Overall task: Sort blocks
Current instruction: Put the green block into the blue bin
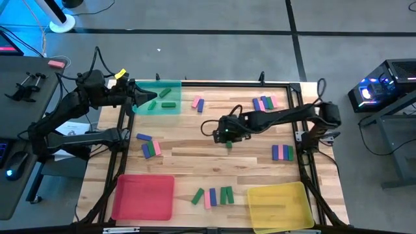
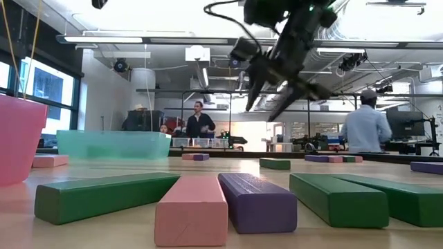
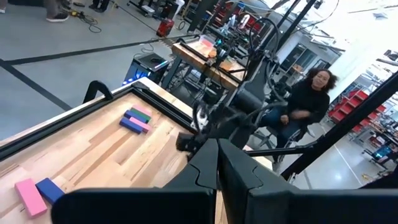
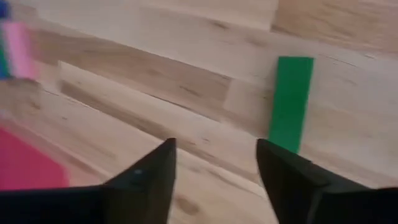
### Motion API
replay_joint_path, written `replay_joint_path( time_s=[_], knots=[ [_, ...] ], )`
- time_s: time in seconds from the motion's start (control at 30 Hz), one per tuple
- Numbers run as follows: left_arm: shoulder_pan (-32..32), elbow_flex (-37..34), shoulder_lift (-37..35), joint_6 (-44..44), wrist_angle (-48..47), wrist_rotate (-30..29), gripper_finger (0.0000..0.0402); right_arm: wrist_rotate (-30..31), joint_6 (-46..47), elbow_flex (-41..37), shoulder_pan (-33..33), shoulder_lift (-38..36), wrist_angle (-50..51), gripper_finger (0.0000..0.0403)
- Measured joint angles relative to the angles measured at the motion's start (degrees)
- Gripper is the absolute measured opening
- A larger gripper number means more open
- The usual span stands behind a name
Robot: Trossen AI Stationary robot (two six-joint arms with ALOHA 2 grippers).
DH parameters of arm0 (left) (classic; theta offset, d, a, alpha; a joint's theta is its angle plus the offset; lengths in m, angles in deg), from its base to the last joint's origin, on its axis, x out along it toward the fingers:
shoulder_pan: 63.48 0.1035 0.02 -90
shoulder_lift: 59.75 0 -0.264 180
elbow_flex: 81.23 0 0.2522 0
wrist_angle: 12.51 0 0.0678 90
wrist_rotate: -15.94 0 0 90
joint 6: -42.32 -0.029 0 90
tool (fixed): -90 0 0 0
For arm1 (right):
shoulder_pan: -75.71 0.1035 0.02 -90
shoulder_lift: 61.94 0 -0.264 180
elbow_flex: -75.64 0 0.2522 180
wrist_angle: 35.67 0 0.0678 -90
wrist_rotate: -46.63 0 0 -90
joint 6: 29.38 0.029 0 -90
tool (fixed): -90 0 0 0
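1. On the counter (image 1: pixel 195 156) most blocks are unsorted: mixed clusters lie near the far edge (image 1: pixel 264 103), at the right side (image 1: pixel 282 152), at the left (image 1: pixel 149 145), near the front edge (image 1: pixel 213 195), and a pink-and-blue pair (image 1: pixel 198 103) sits beside the green tray (image 1: pixel 174 107).
2. Only the green tray holds anything: a few green blocks (image 1: pixel 168 103). The red tray (image 1: pixel 144 197) and yellow tray (image 1: pixel 279 205) look empty.
3. The right claw (image 4: pixel 214 165) hovers mid-counter with its fingers spread and empty, a single green block (image 4: pixel 290 102) just ahead of it.
4. The left claw (image 1: pixel 148 99) hangs closed over the green tray, holding nothing I can see.
5. By my estimate, sorting has barely begun.
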Motion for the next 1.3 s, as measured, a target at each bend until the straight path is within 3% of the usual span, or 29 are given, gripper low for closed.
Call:
replay_joint_path(
  time_s=[0.13,0.23,0.7,0.97,1.13,1.3],
  knots=[
    [0.0,0.0,-0.1,0.9,0.1,0.0,0.0,-1.0,-0.6,0.0,-0.4,2.1,1.8,0.0262],
    [0.0,0.0,0.0,0.9,0.1,0.0,0.0,-1.1,-0.1,0.0,-0.8,2.2,3.0,0.0279],
    [0.0,0.0,0.5,1.4,0.1,0.0,0.0,4.0,3.4,3.6,-0.8,8.3,9.4,0.027],
    [0.0,0.0,0.5,1.5,0.1,0.2,0.0,2.7,4.9,4.4,-1.1,13.6,12.5,0.027],
    [0.0,0.0,0.5,1.5,0.1,0.2,0.0,2.6,4.6,4.7,-1.1,14.9,11.6,0.0239],
    [0.0,0.0,0.5,1.6,0.2,0.2,0.0,2.4,2.9,4.5,-1.1,15.1,12.2,0.0135]
  ],
)
